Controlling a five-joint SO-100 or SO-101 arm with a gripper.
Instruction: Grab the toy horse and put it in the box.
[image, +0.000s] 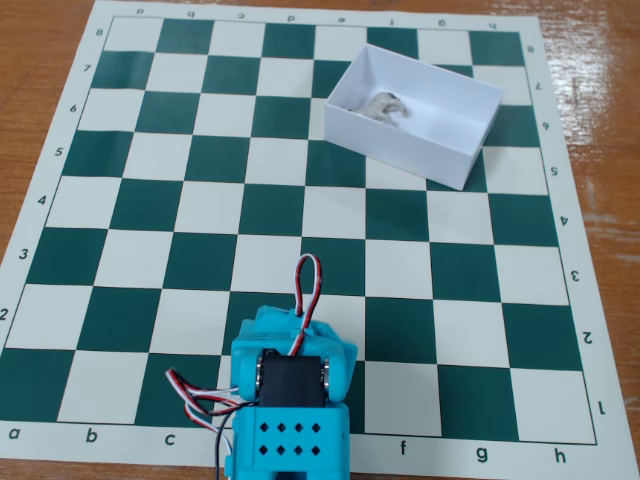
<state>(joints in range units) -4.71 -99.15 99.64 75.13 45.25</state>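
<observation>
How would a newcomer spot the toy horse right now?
Find the green-and-white chessboard mat, then the white open box near its upper right. The toy horse lies inside at the box's left end, a tiny grey-and-white figurine, the only thing in there.

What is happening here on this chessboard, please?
Nothing is being handled at this moment. The toy horse already lies inside the white box, near its left end in the fixed view, on the upper right part of the chessboard mat. The turquoise robot arm sits folded at the bottom edge, far from the box; its gripper fingers cannot be made out.
</observation>
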